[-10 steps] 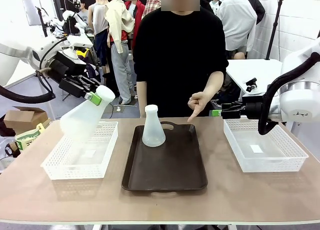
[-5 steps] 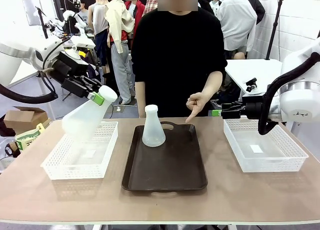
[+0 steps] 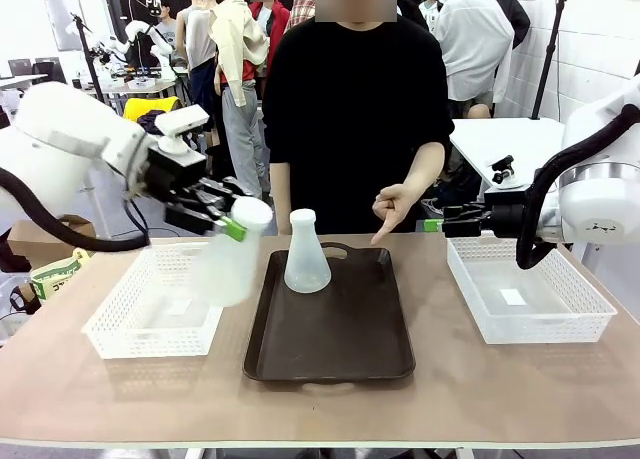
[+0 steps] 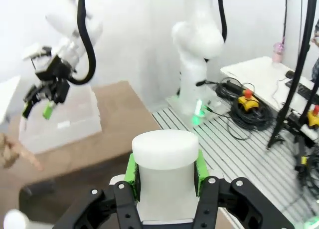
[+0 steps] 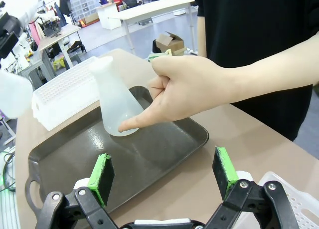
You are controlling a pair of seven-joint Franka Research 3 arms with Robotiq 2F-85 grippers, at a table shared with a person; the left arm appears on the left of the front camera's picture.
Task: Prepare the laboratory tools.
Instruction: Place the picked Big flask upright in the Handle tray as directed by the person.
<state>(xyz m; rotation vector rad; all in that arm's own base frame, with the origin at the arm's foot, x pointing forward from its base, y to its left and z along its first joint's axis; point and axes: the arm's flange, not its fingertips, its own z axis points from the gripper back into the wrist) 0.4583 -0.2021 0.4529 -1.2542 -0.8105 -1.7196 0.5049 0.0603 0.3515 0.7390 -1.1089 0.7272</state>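
One frosted white flask (image 3: 306, 254) stands upright on the dark brown tray (image 3: 330, 339), at its far end. My left gripper (image 3: 238, 222) is shut on the neck of a second flask (image 3: 224, 267), which hangs tilted above the tray's left edge. In the left wrist view the green pads (image 4: 130, 165) clamp that flask's neck (image 4: 166, 161). My right gripper (image 3: 434, 223) hovers open near the right basket's far left corner. Its fingers (image 5: 102, 176) stand wide apart in the right wrist view, facing the standing flask (image 5: 116, 103) on the tray (image 5: 70, 156).
A white mesh basket (image 3: 150, 314) sits left of the tray and another (image 3: 525, 301) to its right. The person stands at the far side, one hand (image 3: 393, 211) pointing down at the tray; the finger (image 5: 144, 114) nears the tray's far right corner.
My left arm has carried the flask to the right, from above the left basket to the tray's left edge, and tipped it more upright. The right arm and the person's hand stayed still.
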